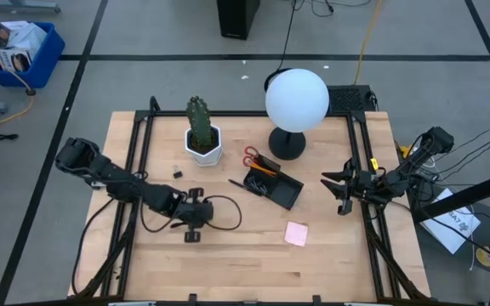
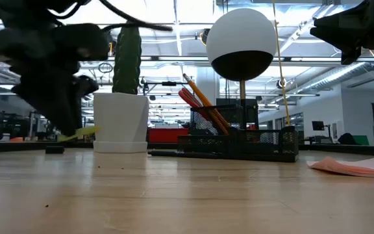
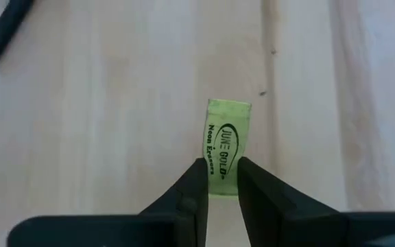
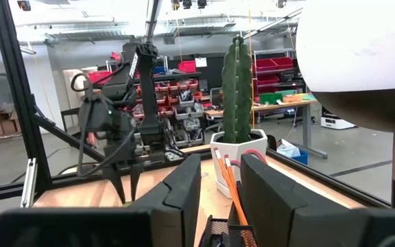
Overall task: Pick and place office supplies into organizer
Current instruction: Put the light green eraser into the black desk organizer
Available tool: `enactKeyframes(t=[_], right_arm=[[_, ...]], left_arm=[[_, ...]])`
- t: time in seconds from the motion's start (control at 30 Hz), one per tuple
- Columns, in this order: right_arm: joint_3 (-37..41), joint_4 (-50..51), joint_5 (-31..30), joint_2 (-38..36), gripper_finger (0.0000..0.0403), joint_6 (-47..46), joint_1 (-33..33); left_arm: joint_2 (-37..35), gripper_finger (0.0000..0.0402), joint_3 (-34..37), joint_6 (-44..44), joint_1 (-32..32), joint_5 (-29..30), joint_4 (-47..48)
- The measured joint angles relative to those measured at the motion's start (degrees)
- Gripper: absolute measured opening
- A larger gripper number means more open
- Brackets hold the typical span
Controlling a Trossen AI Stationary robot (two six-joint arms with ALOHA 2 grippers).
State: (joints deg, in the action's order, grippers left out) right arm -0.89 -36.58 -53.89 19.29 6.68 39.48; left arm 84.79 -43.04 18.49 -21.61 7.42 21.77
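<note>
only left gripper (image 3: 218,180) clamped on yellow eraser (image 3: 225,140), its lower end hidden; right gripper (image 4: 218,185) apart.

overhead looking down, table-level sideways, two close wrist views

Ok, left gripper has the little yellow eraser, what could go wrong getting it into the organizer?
1. The left gripper pinches the yellow eraser only by one end, most of it sticking out past the fingertips, so it may pivot or slip in transit.
2. The organizer sits close to the cactus pot and lamp base, with scissors and pencils sticking up; the arm could bump them.
3. The right gripper hovers beside the organizer and could get in the way.
</note>
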Motion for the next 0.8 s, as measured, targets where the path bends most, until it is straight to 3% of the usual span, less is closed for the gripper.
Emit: enactKeyframes(t=[0.17, 0.37, 0.53, 0.67, 0.8], right_arm=[[0.00, 0.00, 0.00, 0.00, 0.0100, 0.00, 0.00], [0.02, 0.02, 0.00, 0.00, 0.0100, 0.00, 0.00], [0.02, 0.00, 0.00, 0.00, 0.0100, 0.00, 0.00], [0.01, 0.00, 0.00, 0.00, 0.0100, 0.00, 0.00], [0.02, 0.02, 0.00, 0.00, 0.0100, 0.02, 0.00]], left_arm=[[-0.03, 0.0074, -3.02, -2.19, 2.60, 5.13, -3.13], [-0.07, 0.0074, -6.61, -11.62, 7.06, 5.61, -6.23], [-0.06, 0.0074, -9.83, -20.65, 12.76, 1.07, -6.45], [-0.11, 0.0074, -10.91, -23.62, 17.22, -0.04, -7.81], [-0.02, 0.0074, -10.96, -25.34, 20.95, -5.29, -9.94]])
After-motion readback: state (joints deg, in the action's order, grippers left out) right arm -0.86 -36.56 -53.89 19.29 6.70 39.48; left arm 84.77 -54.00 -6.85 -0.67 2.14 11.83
